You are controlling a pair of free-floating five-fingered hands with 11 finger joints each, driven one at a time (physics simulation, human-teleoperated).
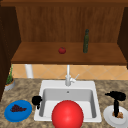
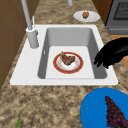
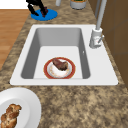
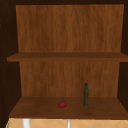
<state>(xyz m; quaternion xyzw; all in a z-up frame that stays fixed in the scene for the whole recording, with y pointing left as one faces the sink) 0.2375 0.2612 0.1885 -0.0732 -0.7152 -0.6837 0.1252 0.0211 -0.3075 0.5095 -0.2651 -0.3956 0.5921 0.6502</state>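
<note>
Under your right hand sits the bread on its white plate, fingers still above it, not lifted yet.

Black left hand beside white sink; just left of it, blue plate with dark purple grapes. Black right hand over white plate with brown bread. Countertop speckled brown granite. Red-rimmed white plate with brown meat in sink.
</note>
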